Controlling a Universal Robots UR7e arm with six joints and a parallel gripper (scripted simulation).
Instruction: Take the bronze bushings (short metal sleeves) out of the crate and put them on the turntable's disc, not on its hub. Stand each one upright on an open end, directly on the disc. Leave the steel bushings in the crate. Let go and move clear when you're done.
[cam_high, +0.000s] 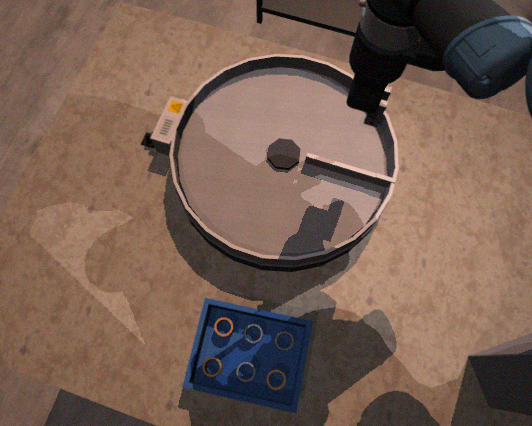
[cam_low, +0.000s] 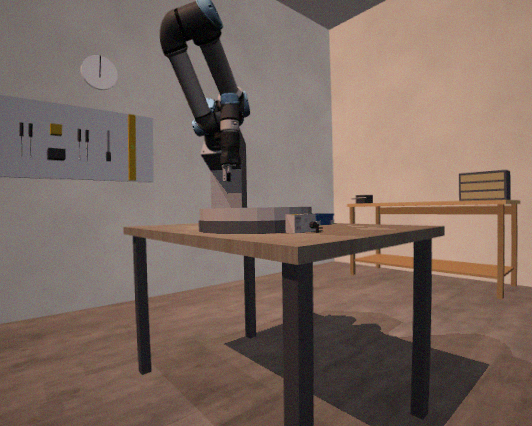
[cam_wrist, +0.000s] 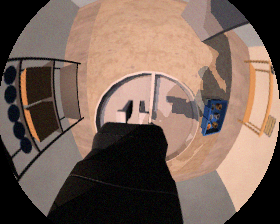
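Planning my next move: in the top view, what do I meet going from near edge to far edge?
Blue crate of bushings → turntable's near rim → hub → gripper over the disc's far right part.

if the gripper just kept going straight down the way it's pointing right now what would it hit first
Most likely the turntable's disc, near its far-right edge. The gripper points straight down, well above the turntable and holding nothing. From the top view it lines up just inside the rim, so the rim is possible; depth is hard to judge.
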